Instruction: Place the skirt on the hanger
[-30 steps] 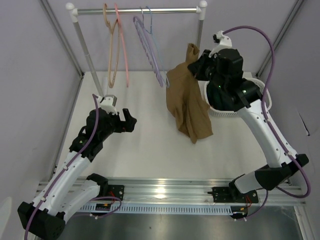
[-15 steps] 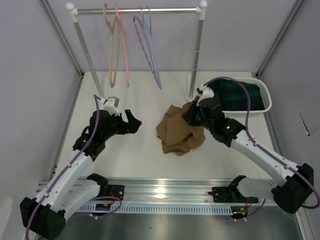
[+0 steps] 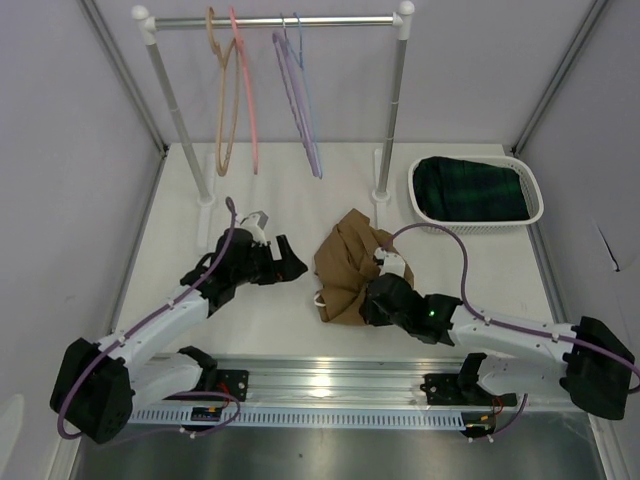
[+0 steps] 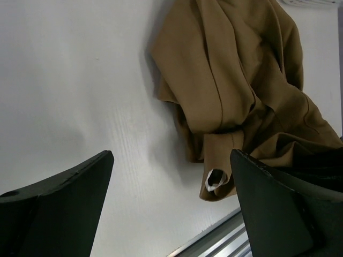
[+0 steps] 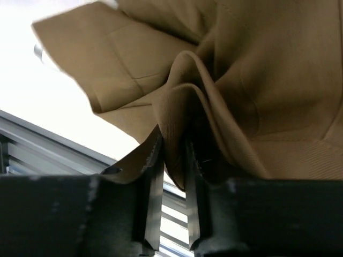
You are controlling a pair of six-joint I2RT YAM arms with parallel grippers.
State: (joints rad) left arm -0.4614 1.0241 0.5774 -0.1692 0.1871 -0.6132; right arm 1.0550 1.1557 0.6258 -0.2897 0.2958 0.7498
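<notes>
Tan skirt [image 3: 348,268] crumpled in soft folds.

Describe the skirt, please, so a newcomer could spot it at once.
Find the clothes rack at the far end. Before its right post the skirt lies crumpled on the table. It is tan-brown; the other cloth, in the white basket, is dark green plaid.

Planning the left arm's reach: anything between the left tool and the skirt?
Nothing visible. Only bare table lies between the open left tool and the skirt. The right tool pinches a fold on the skirt's opposite side, out of that path.
</notes>
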